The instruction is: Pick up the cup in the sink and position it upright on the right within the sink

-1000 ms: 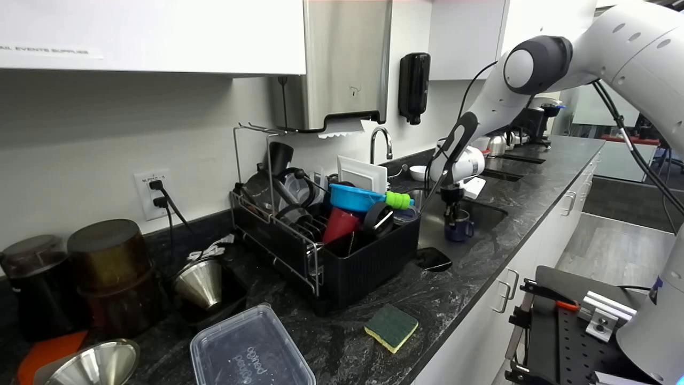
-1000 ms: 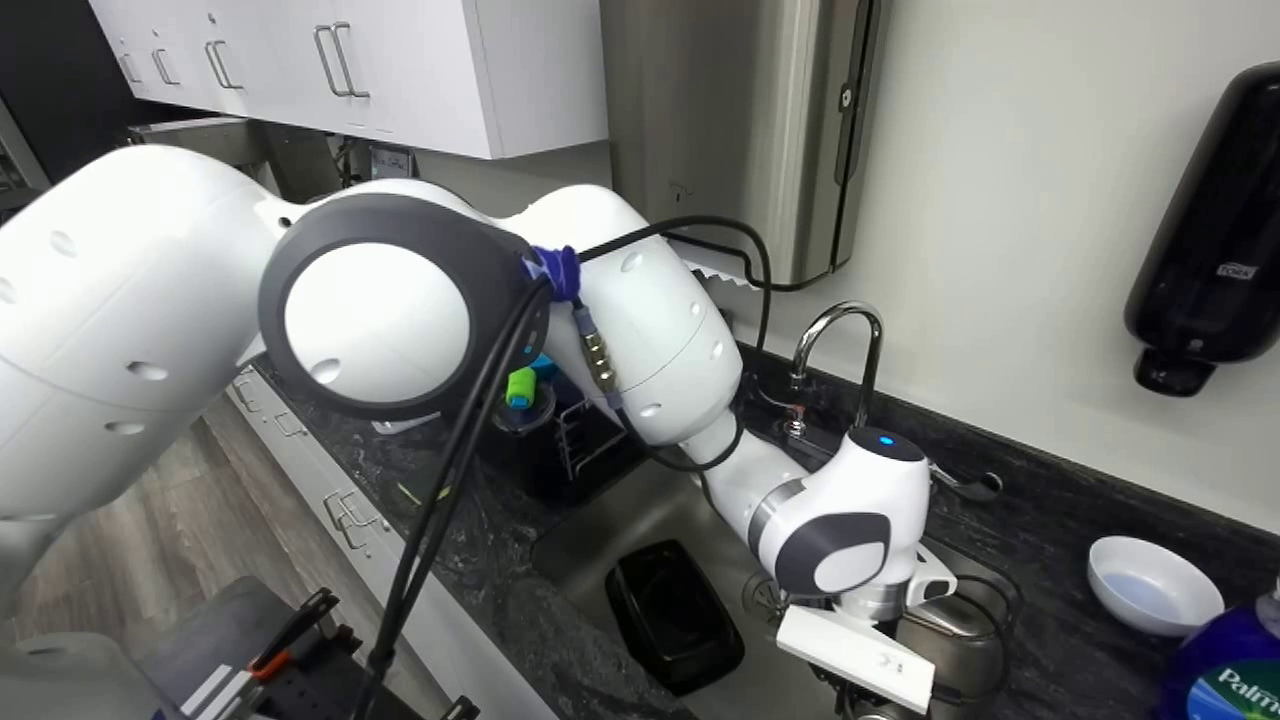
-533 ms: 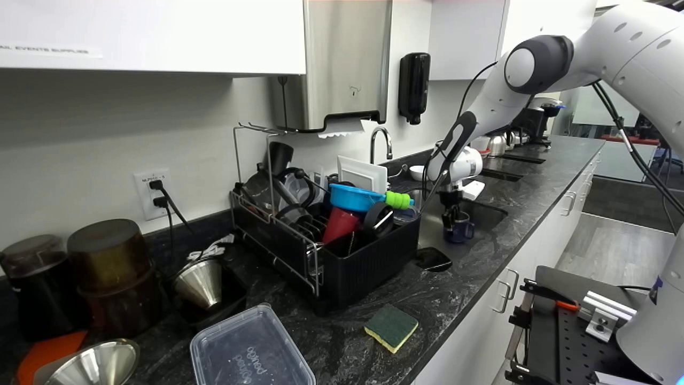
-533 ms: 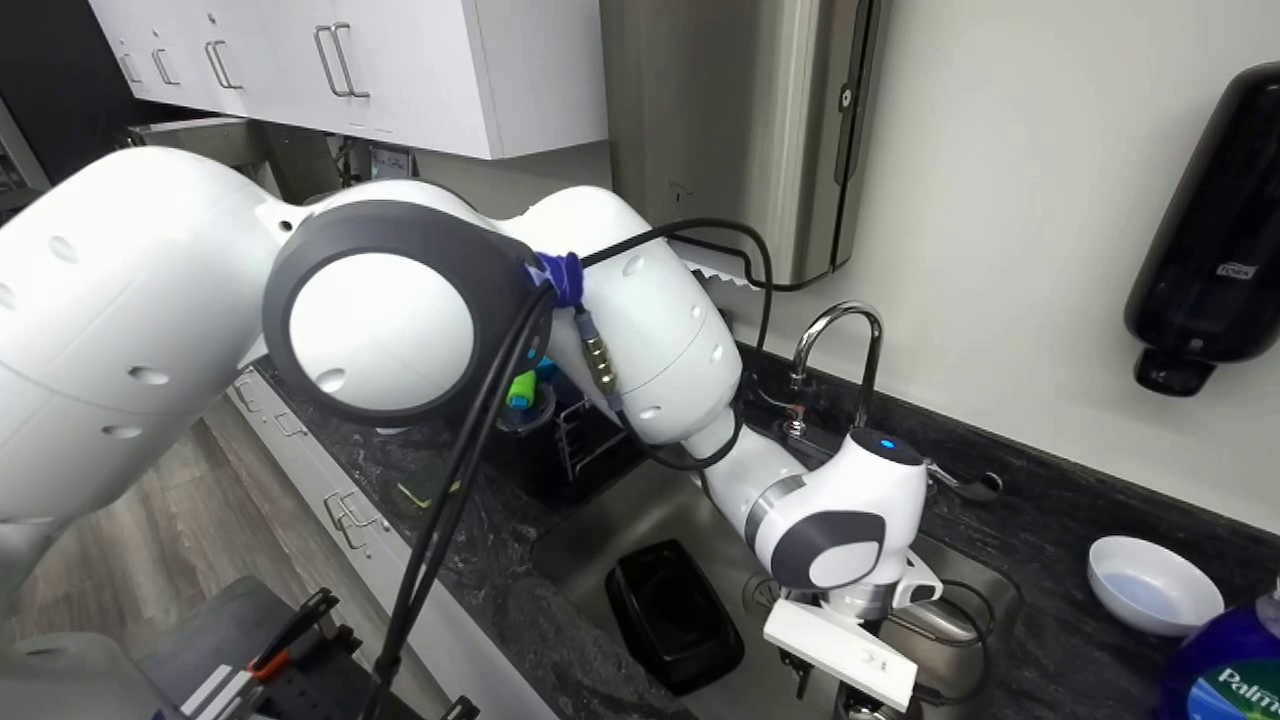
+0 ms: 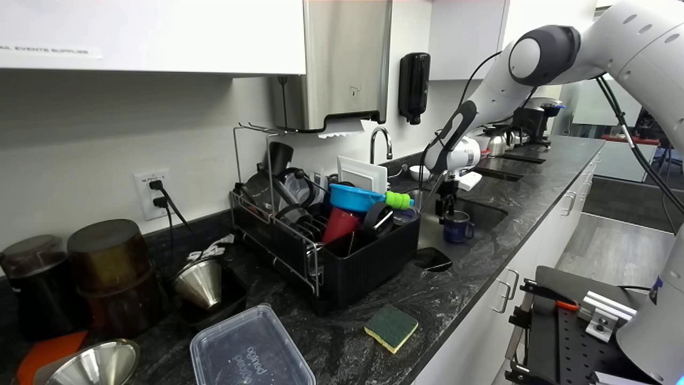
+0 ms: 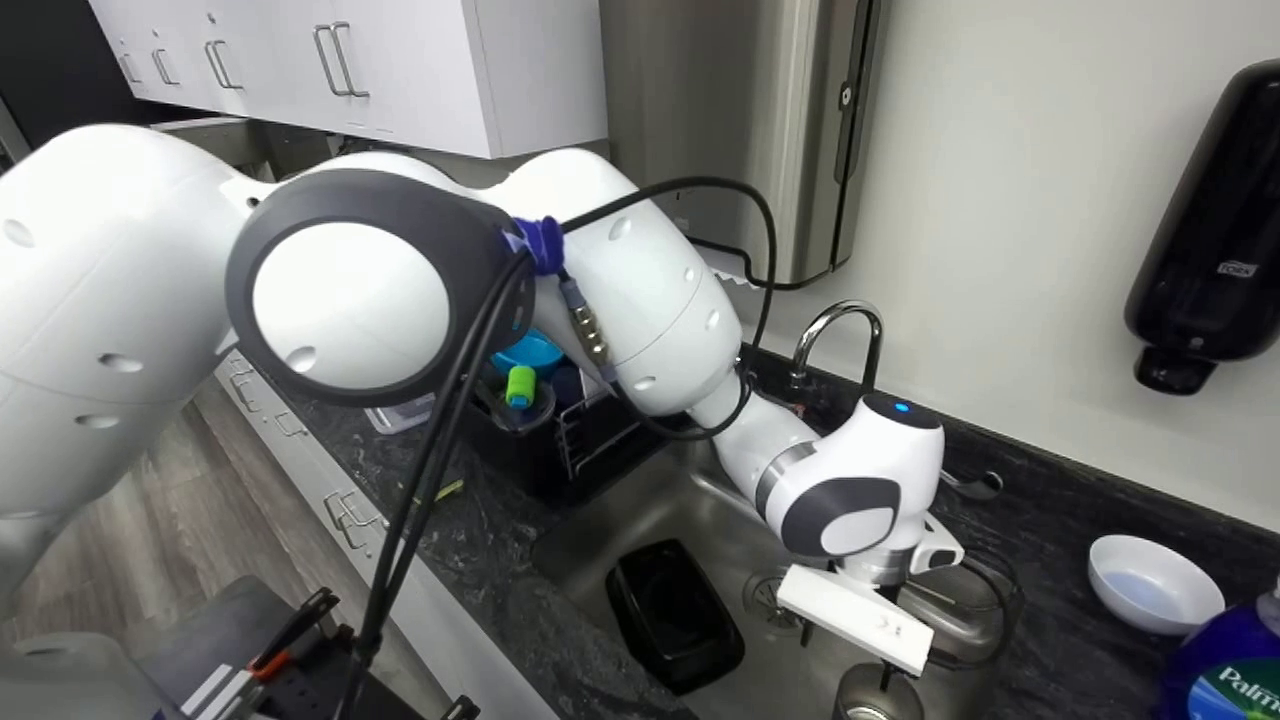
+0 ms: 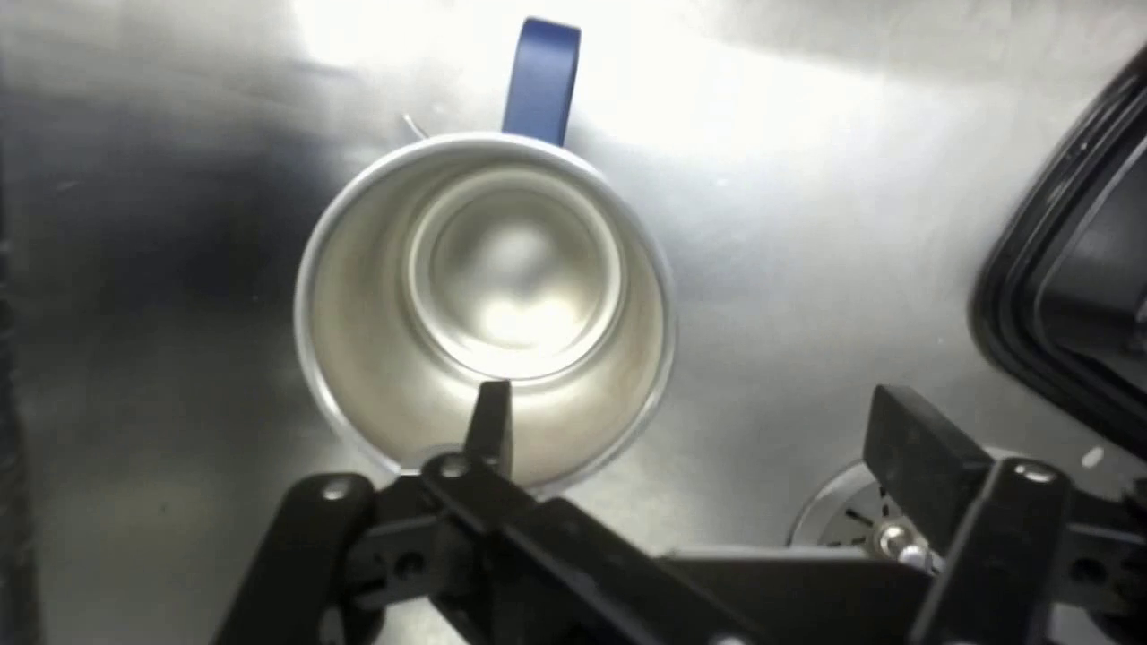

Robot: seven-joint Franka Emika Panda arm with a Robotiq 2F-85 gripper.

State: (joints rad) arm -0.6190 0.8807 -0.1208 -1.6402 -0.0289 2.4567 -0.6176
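Observation:
In the wrist view the cup (image 7: 515, 269) stands upright on the sink floor (image 7: 789, 296), its metal inside facing up and its blue handle pointing to the top of the picture. My gripper (image 7: 691, 394) is open and holds nothing. One finger overlaps the near part of the cup's mouth in that view; the opposite finger (image 7: 927, 466) is off to the side, over the drain. An exterior view has the dark blue cup (image 5: 457, 230) just below and beside the fingers. White hardware on the wrist partly covers the cup (image 6: 878, 695) in an exterior view.
A black container (image 6: 675, 617) lies in the sink near the drain (image 7: 838, 515). Beside the sink stands a loaded dish rack (image 5: 368, 262). The faucet (image 6: 840, 312) rises at the wall, and a white bowl (image 6: 1155, 585) sits on the counter.
The gripper has opened, let go of the cup's rim and risen, shifting slightly toward the wall. The cup has stayed upright at about the same spot in the sink.

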